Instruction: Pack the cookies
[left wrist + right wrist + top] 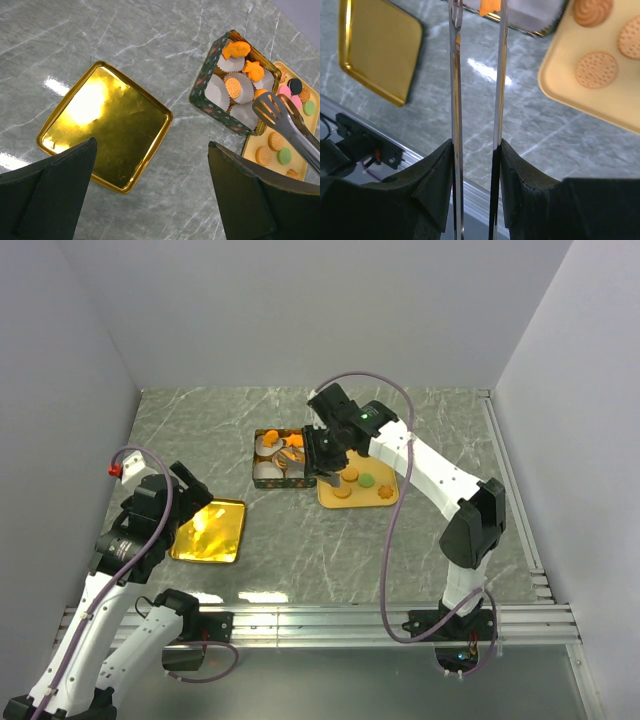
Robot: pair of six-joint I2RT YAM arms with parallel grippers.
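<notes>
Top view only: both arms are seen nearly whole. The right gripper [325, 455] is reached over the join between tin [268, 480] and yellow tray [385, 498]. The left gripper [188, 490] is held by the left edge of the gold lid [210, 530].
Left wrist and top views: the inside of the tin is shown.
Right wrist view only: the grip on the tongs [455, 90] is shown close up.
Tin: it is lined with white paper cups [215, 92]. Orange cookies [232, 87], one round and two fish-like, are lying in them.
Yellow tray: it is set just beside the tin. Golden, green, pink and black cookies are spread on it.
Gold lid: it is laid hollow side up on the table [125, 35], apart from the tin.
Left gripper: its fingers [50, 200] are spread wide and nothing is held.
Right gripper: it is closed on the tongs' two arms.
Tongs: the arms are squeezed near-parallel with a narrow gap between them. The tip is over the tin's tray-side corner. An orange piece is seen between the arms, but whether it is pinched cannot be told.
</notes>
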